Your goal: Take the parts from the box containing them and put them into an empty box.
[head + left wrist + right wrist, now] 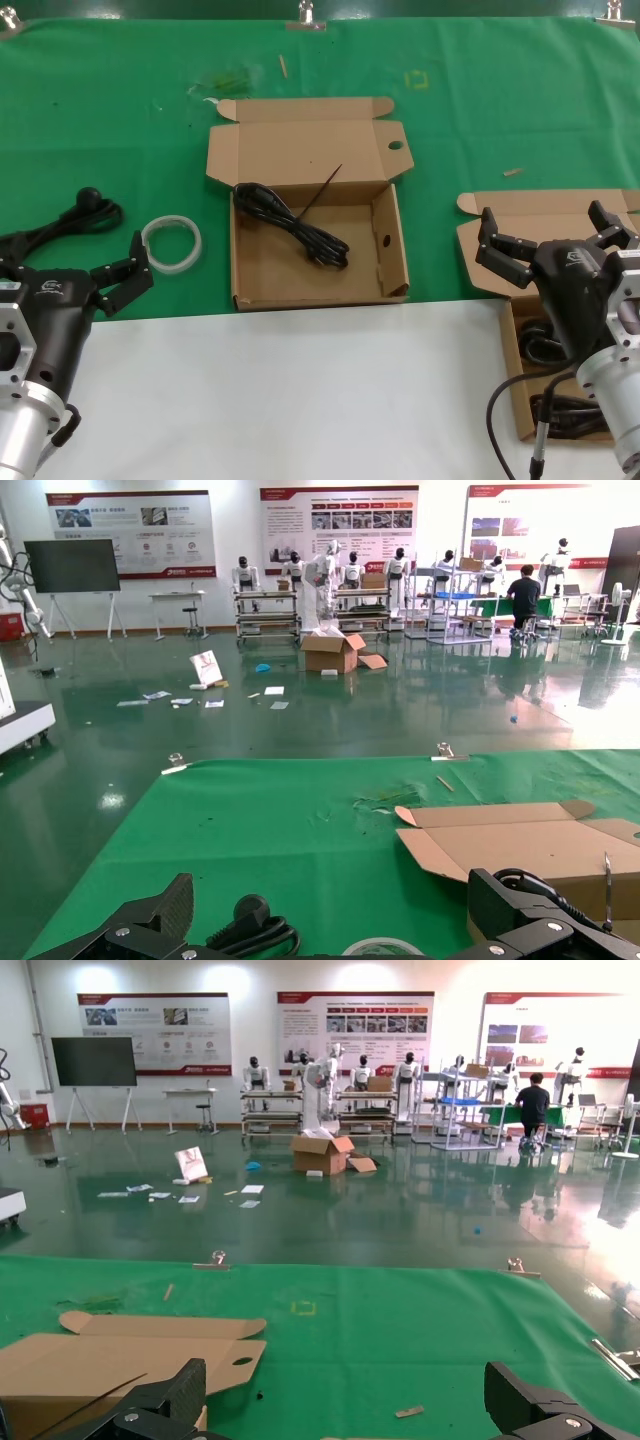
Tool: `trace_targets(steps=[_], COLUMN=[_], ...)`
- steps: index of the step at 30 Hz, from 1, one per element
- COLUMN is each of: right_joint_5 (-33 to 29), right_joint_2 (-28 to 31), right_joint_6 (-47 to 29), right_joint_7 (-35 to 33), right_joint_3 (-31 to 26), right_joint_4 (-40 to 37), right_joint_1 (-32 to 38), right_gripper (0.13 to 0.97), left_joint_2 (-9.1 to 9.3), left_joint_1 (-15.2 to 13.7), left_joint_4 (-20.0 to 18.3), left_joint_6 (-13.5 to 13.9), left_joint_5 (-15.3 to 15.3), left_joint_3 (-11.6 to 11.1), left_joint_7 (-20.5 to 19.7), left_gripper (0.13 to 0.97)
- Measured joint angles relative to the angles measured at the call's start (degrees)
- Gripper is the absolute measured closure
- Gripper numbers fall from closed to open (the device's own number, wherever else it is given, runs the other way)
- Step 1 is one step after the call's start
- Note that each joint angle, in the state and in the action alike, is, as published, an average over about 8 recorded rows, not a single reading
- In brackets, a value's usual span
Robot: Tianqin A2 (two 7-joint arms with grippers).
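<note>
The middle cardboard box (pixel 390 250), with a round hole in its lid tab (pixel 395 145), holds one bundled black cable (pixel 298 228). At the right, a second cardboard box (pixel 517 372) holds more black cable bundles (pixel 545 347), partly hidden by my right arm. My right gripper (pixel 555 240) hovers open over that box with nothing between its fingers; in the right wrist view the right gripper (pixel 345 1405) spans bare green cloth beside the holed lid (pixel 130 1355). My left gripper (pixel 105 285) stands open at the lower left, empty (pixel 335 920).
A loose black cable with a plug (pixel 88 205) and a white translucent ring of tubing (pixel 172 242) lie on the green cloth just ahead of the left gripper. White table surface (pixel 300 400) runs along the front. Small scraps (pixel 512 172) lie on the cloth.
</note>
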Motion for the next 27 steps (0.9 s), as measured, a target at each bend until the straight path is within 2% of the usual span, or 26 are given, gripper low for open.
trace_targets(steps=[27], right_joint_5=[0.0], right_joint_2=[0.0], right_joint_6=[0.0], right_joint_7=[0.0], right_joint_3=[0.0], right_joint_4=[0.0], right_joint_1=[0.0], right_gripper=[0.129], left_joint_2=[0.00], left_joint_1=[0.0], left_joint_4=[0.0], left_joint_6=[0.0], left_joint_5=[0.0], left_joint_3=[0.0], left_joint_7=[0.0], left_gripper=[0.132])
